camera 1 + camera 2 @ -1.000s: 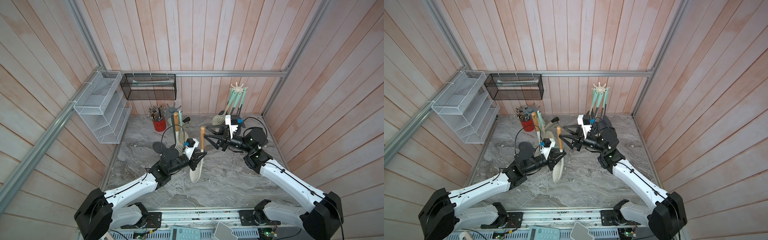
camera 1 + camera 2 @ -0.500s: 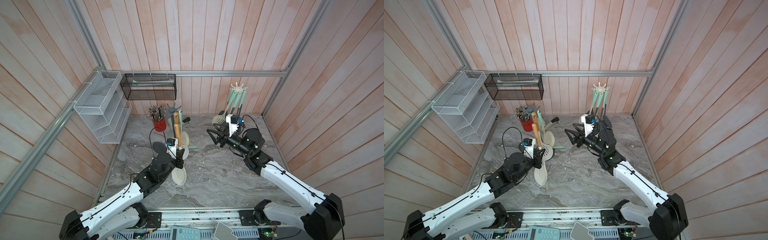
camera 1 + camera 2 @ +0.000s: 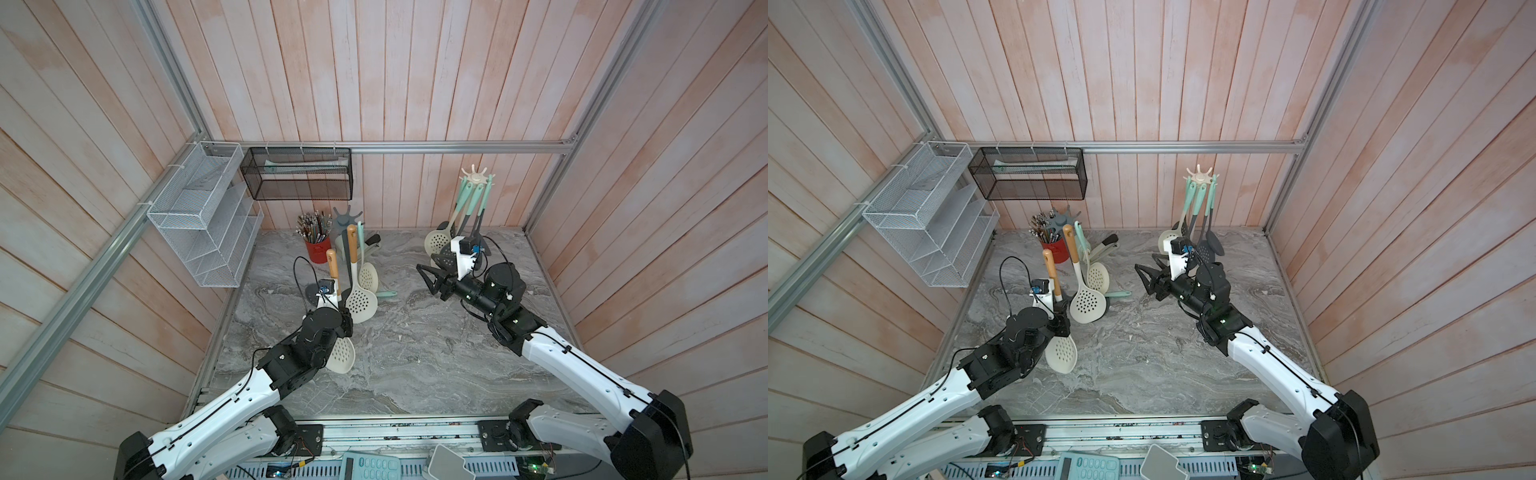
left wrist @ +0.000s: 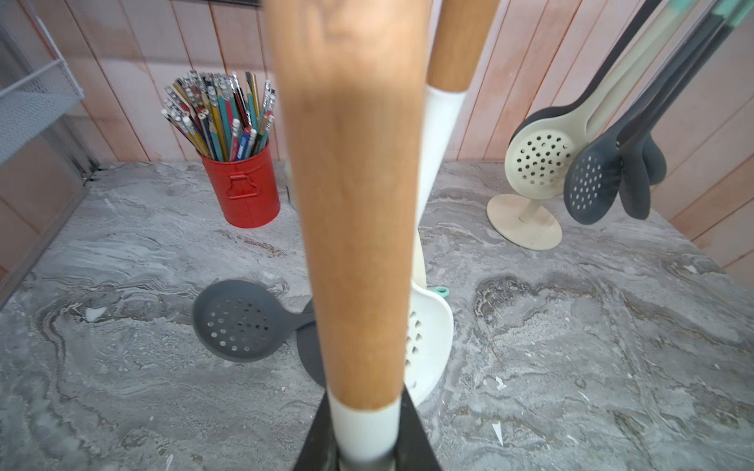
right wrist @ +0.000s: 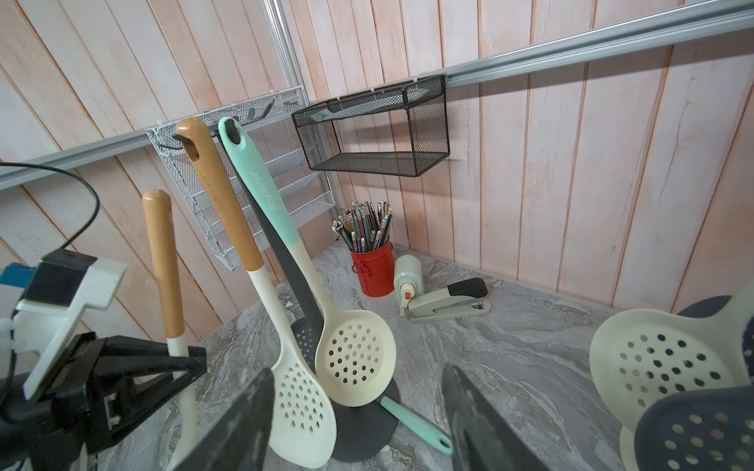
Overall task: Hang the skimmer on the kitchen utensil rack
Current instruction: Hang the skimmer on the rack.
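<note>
**Top views: skimmer pulled back left, right pincer waiting empty**

In both top views the left pincer (image 3: 343, 316) is pinching the wood-handled skimmer (image 3: 341, 356) at its white neck. The handle points straight up and the perforated head hangs low over the table (image 3: 415, 353); whether it touches I cannot tell.

A second ago the skimmer was held out near mid-frame, its handle tip almost at the right pincer. Now arm and skimmer have drawn back left of centre, a touch further left than half a second ago.

The skimmer stands just beside the dark utensil rack (image 3: 347, 217), on its lower-left side in the frame, and is not hooked on. Two hung skimmers (image 3: 362, 306) already dangle from that rack.

From the left wrist view, dark fingers (image 4: 414, 440) press on either side of the neck.

The right pincer (image 3: 428, 279) sits right of centre, spread with nothing between. It is in much the same spot as before, below the cream rack (image 3: 475, 176).
</note>
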Tool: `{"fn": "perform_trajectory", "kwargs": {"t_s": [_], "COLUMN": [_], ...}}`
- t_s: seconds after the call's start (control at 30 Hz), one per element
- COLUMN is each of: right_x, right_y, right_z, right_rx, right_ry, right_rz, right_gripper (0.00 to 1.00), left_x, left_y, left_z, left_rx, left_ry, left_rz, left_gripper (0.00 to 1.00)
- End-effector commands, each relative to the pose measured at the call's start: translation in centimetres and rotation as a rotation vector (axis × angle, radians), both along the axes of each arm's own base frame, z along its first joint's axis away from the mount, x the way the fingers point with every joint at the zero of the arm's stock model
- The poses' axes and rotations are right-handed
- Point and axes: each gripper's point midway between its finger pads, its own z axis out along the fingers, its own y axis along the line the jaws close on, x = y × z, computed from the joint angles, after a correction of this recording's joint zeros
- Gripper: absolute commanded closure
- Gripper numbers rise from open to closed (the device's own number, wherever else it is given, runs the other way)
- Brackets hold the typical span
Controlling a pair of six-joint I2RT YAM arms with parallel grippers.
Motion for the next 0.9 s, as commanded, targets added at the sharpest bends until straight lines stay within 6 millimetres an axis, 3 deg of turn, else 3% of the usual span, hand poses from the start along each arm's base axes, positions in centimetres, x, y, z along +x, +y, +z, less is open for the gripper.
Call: {"fn": "perform_trajectory", "kwargs": {"t_s": [0.0, 0.4, 0.87], "right_x": [-0.2, -0.2, -0.4], "right_y": [-0.3, -0.2, -0.3], "right_z": [-0.2, -0.2, -0.2], "right_rx": [-0.014, -0.016, -0.019], "right_ry": [-0.011, -0.01, -0.016], "right_rz": [-0.012, -0.009, -0.003], "right_gripper": [0.34, 0.34, 0.34], "left_x": [0.2, 1.3, 2.8], "left_y": [1.1, -0.5, -1.5], "left_z": [3.3, 5.8, 6.5], "left_rx": [-0.005, 0.015, 0.034], "left_ry": [-0.078, -0.127, -0.119], "left_rz": [0.045, -0.002, -0.025], "left_gripper": [1.0, 1.0, 1.0]}}
